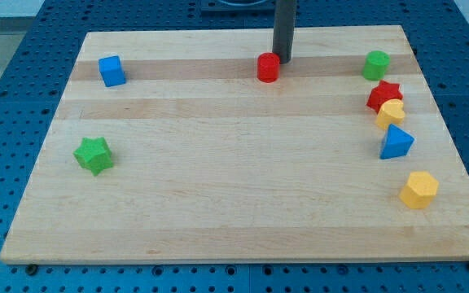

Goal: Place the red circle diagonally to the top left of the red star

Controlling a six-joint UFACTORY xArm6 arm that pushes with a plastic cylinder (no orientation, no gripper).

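Tool tip (284, 60) touching red circle (268, 67), near board's (218, 203) top edge.

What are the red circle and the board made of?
The red circle looks like plastic: smooth, even colour with a soft sheen, though painted wood is possible. The board looks like pale wood, with visible grain and long joined strips. My tip sits just right of the circle.

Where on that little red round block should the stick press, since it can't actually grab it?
It can only push. The red circle needs to travel toward the view's right to end up top left of the red star, so pressing its curved wall on the view's left seems best. My tip now sits at its upper right edge, so it would probably have to go round first.
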